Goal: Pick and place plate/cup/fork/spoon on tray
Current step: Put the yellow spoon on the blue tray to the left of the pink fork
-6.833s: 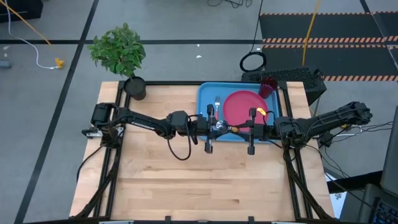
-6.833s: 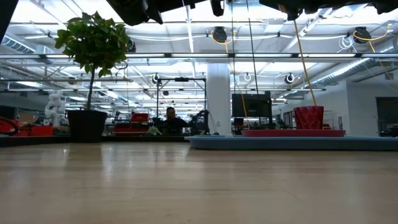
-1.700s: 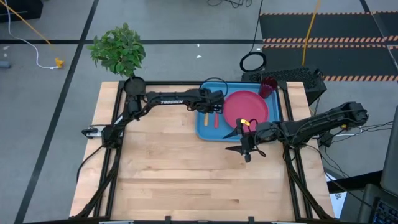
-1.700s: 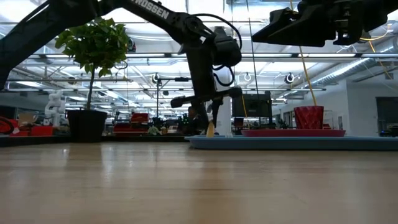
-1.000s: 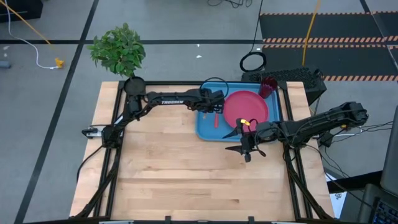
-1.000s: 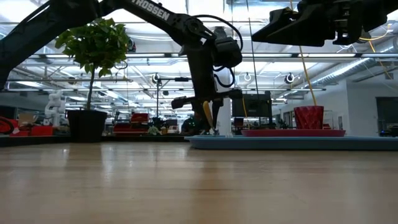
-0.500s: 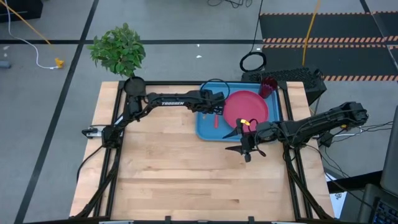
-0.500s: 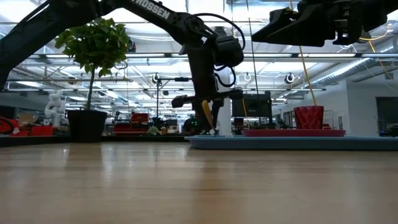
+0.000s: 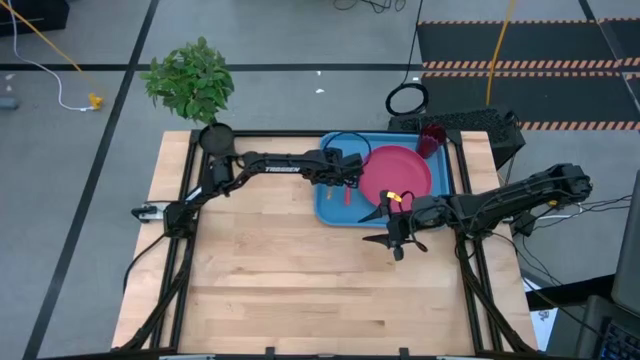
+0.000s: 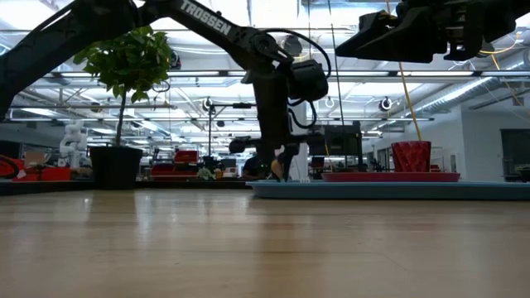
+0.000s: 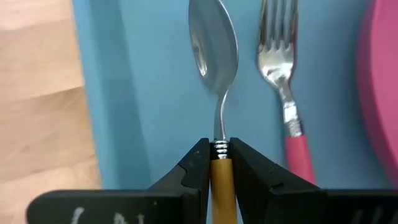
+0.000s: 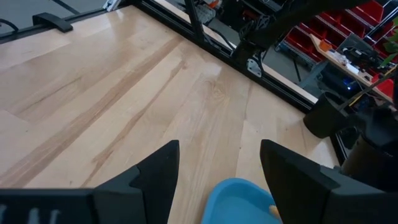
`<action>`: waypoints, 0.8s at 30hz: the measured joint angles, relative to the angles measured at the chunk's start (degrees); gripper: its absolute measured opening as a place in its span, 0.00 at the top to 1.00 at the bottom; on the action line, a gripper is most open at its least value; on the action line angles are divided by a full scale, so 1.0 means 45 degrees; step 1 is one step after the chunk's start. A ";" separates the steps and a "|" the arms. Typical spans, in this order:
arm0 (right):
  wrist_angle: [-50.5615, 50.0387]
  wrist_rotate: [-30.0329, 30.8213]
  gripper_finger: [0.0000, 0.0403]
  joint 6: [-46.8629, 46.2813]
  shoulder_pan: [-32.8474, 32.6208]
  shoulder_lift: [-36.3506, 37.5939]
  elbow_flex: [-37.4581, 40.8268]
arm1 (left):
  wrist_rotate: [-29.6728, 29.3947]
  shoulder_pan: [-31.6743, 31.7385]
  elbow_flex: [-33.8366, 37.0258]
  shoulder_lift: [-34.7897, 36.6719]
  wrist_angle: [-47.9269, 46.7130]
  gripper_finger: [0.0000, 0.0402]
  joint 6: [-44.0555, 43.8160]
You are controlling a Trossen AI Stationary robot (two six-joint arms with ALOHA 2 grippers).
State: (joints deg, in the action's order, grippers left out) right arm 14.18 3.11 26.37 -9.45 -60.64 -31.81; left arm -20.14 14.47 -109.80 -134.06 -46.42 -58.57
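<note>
The light-blue tray (image 9: 335, 205) sits at the table's far right with the pink plate (image 9: 395, 172) on it and the maroon cup (image 9: 432, 140) at its far right corner. The fork (image 11: 287, 106) lies on the tray's left part, between the spoon and the plate. My left gripper (image 11: 221, 152) stands low over that part of the tray, shut on the orange-handled spoon (image 11: 214, 56). My right gripper (image 9: 378, 228) hangs open and empty above the table, by the tray's near edge. My left gripper pinches the spoon's orange handle (image 11: 221, 171) between its two fingers, at the end next to the metal neck. The fingers come from above, pointing down, and lie along the spoon. The bowl (image 11: 213, 43) reaches on past the fingertips, low over the tray beside the fork; whether it touches the tray I cannot tell.
A potted plant (image 9: 195, 85) in a black pot (image 9: 216, 140) stands at the table's far left corner. The bare wooden tabletop (image 9: 290, 280) stretches left of and in front of the tray. A dark keyboard-like thing (image 9: 470, 122) lies just beyond the tray.
My left gripper has gone down toward the tray with the spoon, staying shut on it. The spoon, which hung above the tray's rim, now sits down at rim height. My right gripper has gone down and opened.
</note>
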 joint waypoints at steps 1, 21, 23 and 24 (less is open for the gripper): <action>0.0017 0.0000 0.46 0.0000 0.0000 0.0000 0.0000 | -0.0009 -0.0027 0.0000 0.0005 -0.0043 0.85 -0.0009; -0.0062 0.0000 0.46 0.0058 0.0000 0.0000 0.0000 | -0.0401 -0.0144 -0.0005 -0.0325 0.0054 0.64 -0.0386; -0.0064 0.0000 0.46 0.0058 0.0000 0.0000 0.0000 | -0.0467 -0.0144 -0.0005 -0.0299 0.0050 0.64 -0.0388; -0.0069 0.0000 0.46 0.0058 -0.0001 0.0000 0.0000 | -0.0489 -0.0144 -0.0005 -0.0285 0.0056 0.64 -0.0388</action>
State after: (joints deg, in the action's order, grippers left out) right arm 13.87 3.11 26.63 -9.46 -60.64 -31.81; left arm -22.34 13.82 -109.82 -135.34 -46.17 -60.31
